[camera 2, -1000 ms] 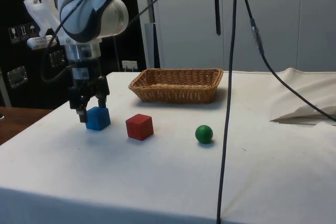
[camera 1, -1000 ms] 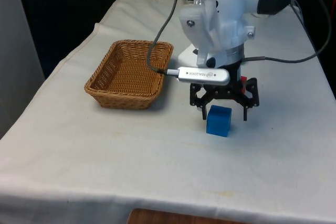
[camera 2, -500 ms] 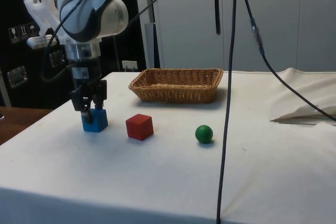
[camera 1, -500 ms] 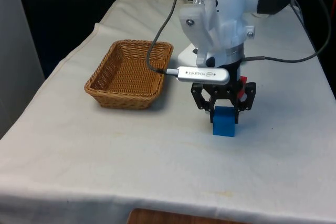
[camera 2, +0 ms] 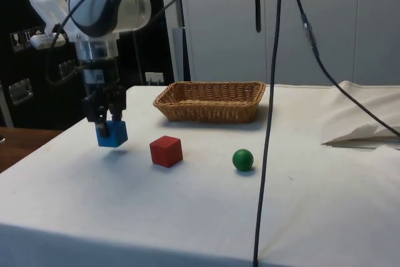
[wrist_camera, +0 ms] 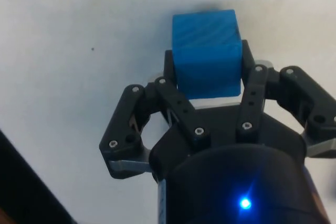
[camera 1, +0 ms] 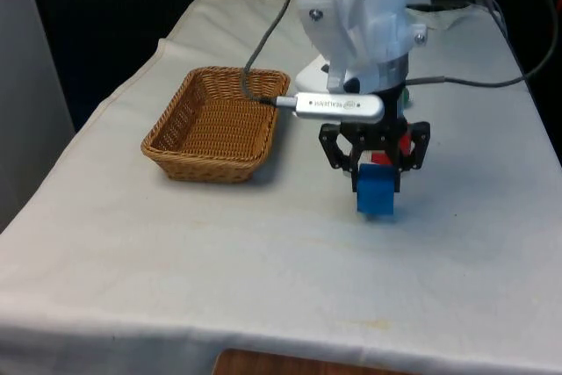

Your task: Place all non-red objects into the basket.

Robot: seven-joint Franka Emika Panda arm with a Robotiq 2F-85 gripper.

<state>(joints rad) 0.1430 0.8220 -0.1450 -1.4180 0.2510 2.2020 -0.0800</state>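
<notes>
A blue cube (camera 1: 377,192) hangs a little above the white cloth, with my gripper (camera 1: 376,169) shut on its upper part. From the side, the blue cube (camera 2: 112,134) clears the table and casts a shadow beneath, held by the gripper (camera 2: 106,119). Up close, the blue cube (wrist_camera: 207,51) sits squarely between the two black fingers (wrist_camera: 171,80). The wicker basket (camera 1: 180,137) stands on the front view's left of the gripper. A red cube (camera 2: 166,151) and a green ball (camera 2: 242,159) rest on the cloth. A sliver of the red cube (camera 1: 381,159) peeks behind the gripper.
The wicker basket (camera 2: 250,101) is seen across the table from the cubes in the side view. A crumpled fold of white cloth (camera 2: 359,129) lies at the far side. Black cables (camera 2: 270,117) hang in front of the side camera.
The fingers closed on the blue cube, squaring it between them, and lifted it off the cloth. The red cube, green ball and basket have not moved.
</notes>
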